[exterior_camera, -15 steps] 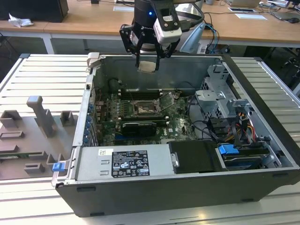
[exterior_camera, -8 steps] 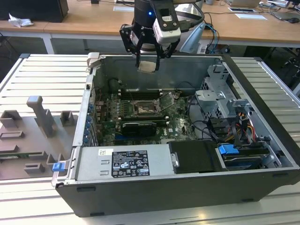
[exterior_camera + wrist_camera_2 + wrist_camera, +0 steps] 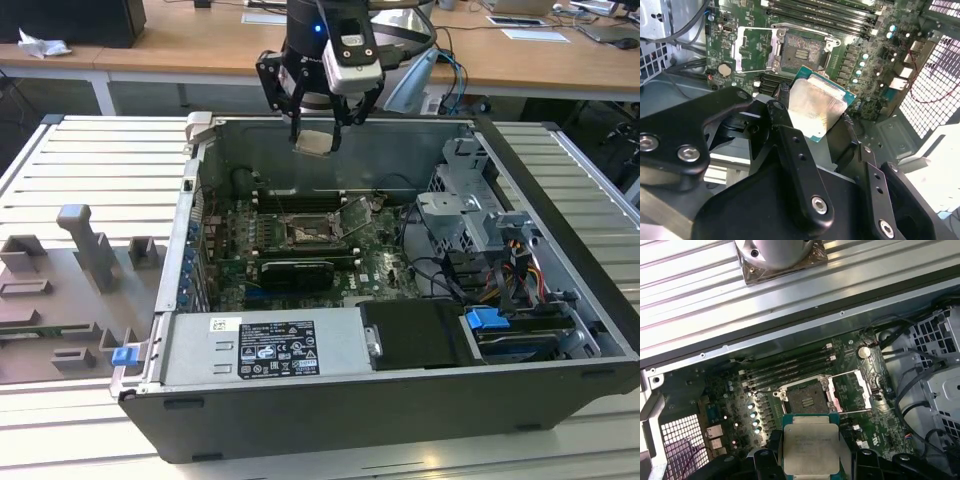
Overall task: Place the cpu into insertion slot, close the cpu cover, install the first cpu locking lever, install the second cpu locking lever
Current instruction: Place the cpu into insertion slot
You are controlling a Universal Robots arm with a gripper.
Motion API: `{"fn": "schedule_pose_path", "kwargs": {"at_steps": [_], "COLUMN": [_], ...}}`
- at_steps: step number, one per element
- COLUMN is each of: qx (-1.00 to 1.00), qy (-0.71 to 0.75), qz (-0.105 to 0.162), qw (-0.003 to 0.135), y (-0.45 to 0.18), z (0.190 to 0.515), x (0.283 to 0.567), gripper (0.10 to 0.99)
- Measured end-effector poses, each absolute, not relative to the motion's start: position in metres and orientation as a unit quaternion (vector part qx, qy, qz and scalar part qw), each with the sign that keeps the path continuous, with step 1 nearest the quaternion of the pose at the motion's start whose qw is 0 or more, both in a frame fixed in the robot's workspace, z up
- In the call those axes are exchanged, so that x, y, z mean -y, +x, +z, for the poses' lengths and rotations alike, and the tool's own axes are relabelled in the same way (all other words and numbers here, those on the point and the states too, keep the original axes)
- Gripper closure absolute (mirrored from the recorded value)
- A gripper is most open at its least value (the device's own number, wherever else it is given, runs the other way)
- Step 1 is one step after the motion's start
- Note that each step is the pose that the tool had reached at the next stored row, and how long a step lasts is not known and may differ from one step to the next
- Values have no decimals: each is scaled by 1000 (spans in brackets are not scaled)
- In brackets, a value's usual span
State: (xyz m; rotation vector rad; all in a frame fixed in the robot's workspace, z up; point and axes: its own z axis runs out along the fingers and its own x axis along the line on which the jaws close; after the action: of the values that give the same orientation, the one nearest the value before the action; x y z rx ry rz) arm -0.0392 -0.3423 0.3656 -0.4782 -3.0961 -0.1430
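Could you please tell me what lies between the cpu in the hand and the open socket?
Only open air: in the first wrist view the cpu, held in the hand, hangs clear of the bare socket, the cpu cover swung aside.

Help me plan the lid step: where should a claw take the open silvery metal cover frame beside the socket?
Probably its free edge, opposite the hinge. The silvery square cover frame is swung open beside the empty socket, leaving that thin rim exposed; come from above and pinch it. The claw is shut on the pale square cpu.

The cpu (image 3: 816, 107) — its gripped edges hidden by the fingers (image 3: 790, 145).
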Motion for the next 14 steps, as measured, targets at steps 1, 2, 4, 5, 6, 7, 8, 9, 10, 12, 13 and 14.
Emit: {"fn": "schedule_pose_path", "kwargs": {"at_steps": [1,2,4,5,6,7,8,9,10,12,13,14], "qx": [987,986,985,985,985,984,984,983,983,981,981,980], "qy": [-155,-158,-164,-166,-169,-171,-175,-177,-180,-189,-191,-195], "qz": [-46,-46,-46,-46,-46,-46,-46,-46,-46,-46,-46,-46], "qw": [3,3,2,2,2,2,2,2,2,1,1,1], "y": [-39,-39,-39,-39,-39,-39,-39,-39,-39,-39,-39,-39], "z": [366,366,365,365,365,365,365,365,365,365,365,365], "x": [342,342,342,342,342,342,342,342,342,342,342,342], "gripper": [545,545,545,545,545,545,545,545,545,545,545,545]}}
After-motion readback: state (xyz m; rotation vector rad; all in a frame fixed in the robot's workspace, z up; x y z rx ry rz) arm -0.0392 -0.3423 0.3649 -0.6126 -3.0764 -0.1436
